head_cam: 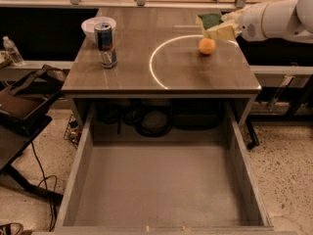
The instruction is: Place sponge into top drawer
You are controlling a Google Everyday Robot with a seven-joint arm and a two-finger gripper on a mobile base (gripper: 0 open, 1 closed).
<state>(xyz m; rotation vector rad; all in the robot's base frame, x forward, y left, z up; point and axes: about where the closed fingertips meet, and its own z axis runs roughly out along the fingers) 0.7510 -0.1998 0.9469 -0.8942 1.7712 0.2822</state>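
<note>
The sponge (216, 27) sits up at about one o'clock in the view, above the far right corner of the tabletop (132, 80). It is tilted, with its dark green face turned up and to the far side and its pale yellow foam below. The gripper (230, 25) reaches in from three o'clock on a white arm and is pinching the sponge at its right end. The sponge's lower corner is clear of the wood.

The orange ball (207, 45) rests on the tabletop just at six o'clock of the sponge, near it but apart from it. It lies against the inner side of a thin bright arc (152, 62) that curves over the right half of the wood.

At about nine o'clock of the ball, well apart across the tabletop, a drink can (105, 45) stands upright. A white bowl (93, 25) sits just behind the can, at its twelve o'clock.

The top drawer (80, 175) fills the six o'clock part of the view, pulled out wide under the tabletop's front edge, with its flat grey bottom showing bare. In the dark gap behind it, coiled black cables (149, 121) lie under the tabletop.

A plastic water bottle (12, 50) stands on a low ledge at nine o'clock.
</note>
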